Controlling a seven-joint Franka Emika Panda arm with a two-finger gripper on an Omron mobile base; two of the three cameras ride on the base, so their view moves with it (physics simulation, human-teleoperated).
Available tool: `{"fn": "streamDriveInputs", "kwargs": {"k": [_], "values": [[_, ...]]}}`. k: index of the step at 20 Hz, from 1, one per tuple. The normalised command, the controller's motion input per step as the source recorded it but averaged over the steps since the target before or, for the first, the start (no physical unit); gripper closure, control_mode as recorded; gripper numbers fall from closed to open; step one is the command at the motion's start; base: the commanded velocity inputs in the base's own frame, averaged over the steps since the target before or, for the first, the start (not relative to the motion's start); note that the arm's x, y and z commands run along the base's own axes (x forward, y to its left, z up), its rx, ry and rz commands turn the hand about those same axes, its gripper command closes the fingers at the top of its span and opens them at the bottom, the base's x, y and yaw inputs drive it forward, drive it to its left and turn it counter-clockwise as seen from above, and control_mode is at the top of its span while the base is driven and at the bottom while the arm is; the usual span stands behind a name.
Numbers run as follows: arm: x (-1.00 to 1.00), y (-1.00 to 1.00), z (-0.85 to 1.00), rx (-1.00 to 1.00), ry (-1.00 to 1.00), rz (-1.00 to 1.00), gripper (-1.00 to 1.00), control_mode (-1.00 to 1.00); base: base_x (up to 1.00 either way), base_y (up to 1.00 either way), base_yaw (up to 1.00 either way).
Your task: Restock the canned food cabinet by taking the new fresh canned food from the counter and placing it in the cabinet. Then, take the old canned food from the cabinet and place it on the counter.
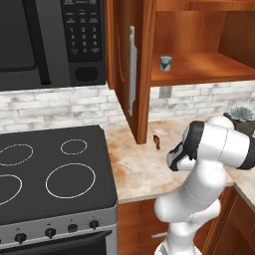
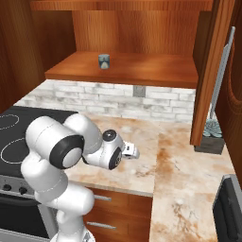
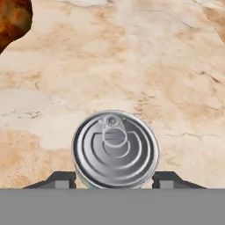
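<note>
On the table: the beige-pink marbled stone table [image 2: 189, 156] has a round silver-grey tin with a ring-pull lid [image 3: 115, 147] low over it, just right of the black stove top [image 1: 50, 169].
On the shelf: a small upright can with a blue-grey label [image 1: 166, 63] stands in the open reddish-brown wooden cabinet [image 1: 199, 69], far from the arm.
Which can is which: I think the can on the shelf is the new one, and the tin at the hand is the old one.
End effector: the end effector [image 3: 114, 180] has one dark finger tip on each side of the tin. Both seem to touch it, so I think it is gripping the tin.
How the tin will handle: hard metal, smooth and a bit slippery, likely heavy for its size. It will not squash or break.
Where to hold: on the round side wall, straight across the middle, not on the lid.
Also near: a small brown lump [image 1: 157, 141] lies on the table, farther back, apart from the tin.
Watch out: a grip that is off the middle could let the tin slip or turn.
</note>
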Motion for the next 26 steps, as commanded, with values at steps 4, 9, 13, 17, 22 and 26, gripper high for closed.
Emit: {"fn": "streamDriveInputs", "kwargs": {"k": [4,9,13,17,22,26], "values": [[0.03,0.0,0.07,0.0,0.05,0.0,-1.0,-1.0,0.0,0.0,0.0],[0.0,0.0,0.49,0.01,0.04,-0.01,-1.0,-1.0,0.0,0.0,0.0],[-0.36,0.05,0.98,0.0,-0.01,0.0,-1.0,-1.0,0.0,0.0,0.0],[-0.91,0.08,0.99,0.0,-0.07,0.02,-1.0,-1.0,0.0,0.0,0.0],[-1.0,0.0,0.79,0.0,-0.15,0.03,-1.0,-1.0,0.0,0.0,0.0],[-1.0,0.01,0.78,0.0,-0.17,0.02,-1.0,-1.0,0.0,0.0,0.0]]}}
